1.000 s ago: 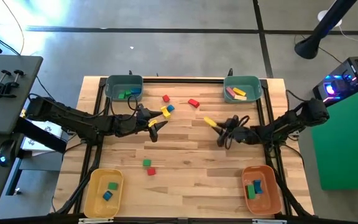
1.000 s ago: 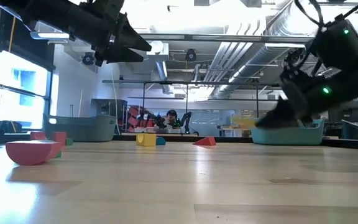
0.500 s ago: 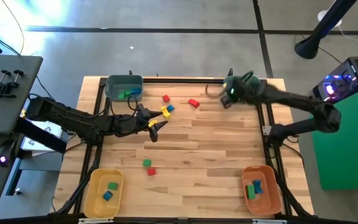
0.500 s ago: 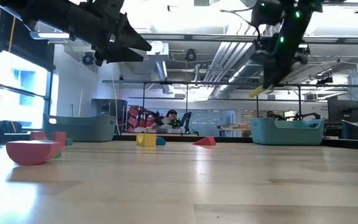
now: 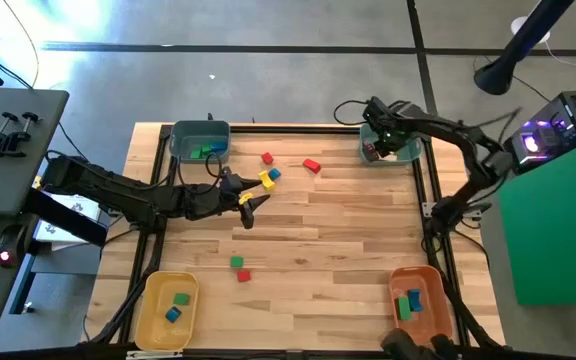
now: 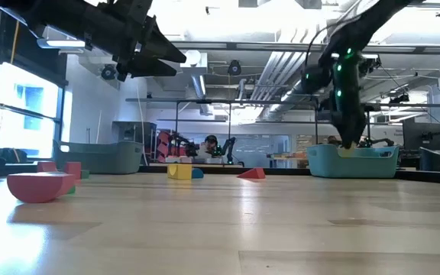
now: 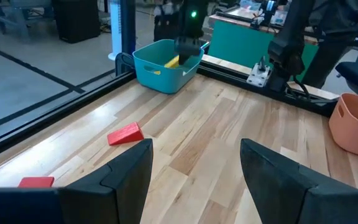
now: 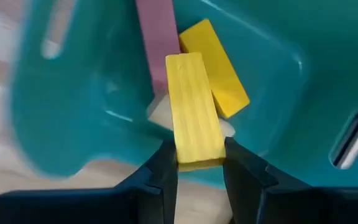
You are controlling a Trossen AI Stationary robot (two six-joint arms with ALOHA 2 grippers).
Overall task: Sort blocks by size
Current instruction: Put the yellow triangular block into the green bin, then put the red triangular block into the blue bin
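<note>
Yellow, smooth-faced wooden bar (image 8: 193, 112), long and rectangular with faint grain lines, sits clamped by one end between the right gripper's (image 8: 197, 163) dark fingers, held over the far-right teal plastic bin (image 5: 409, 152). In that bin lie a second yellow bar (image 8: 219, 74), a pink bar (image 8: 156, 43) and a pale tan piece (image 8: 160, 112). Half a second back the right gripper carried the bar just short of the bin; a full second back it was low over the table's middle. The left gripper (image 5: 249, 205) hovers over the planked wood tabletop (image 5: 328, 250), fingers spread, empty, unmoved. A red wedge (image 5: 312, 165), red cube (image 5: 267, 158), yellow and blue blocks (image 5: 268, 177), and a green and red pair (image 5: 239, 268) lie loose.
</note>
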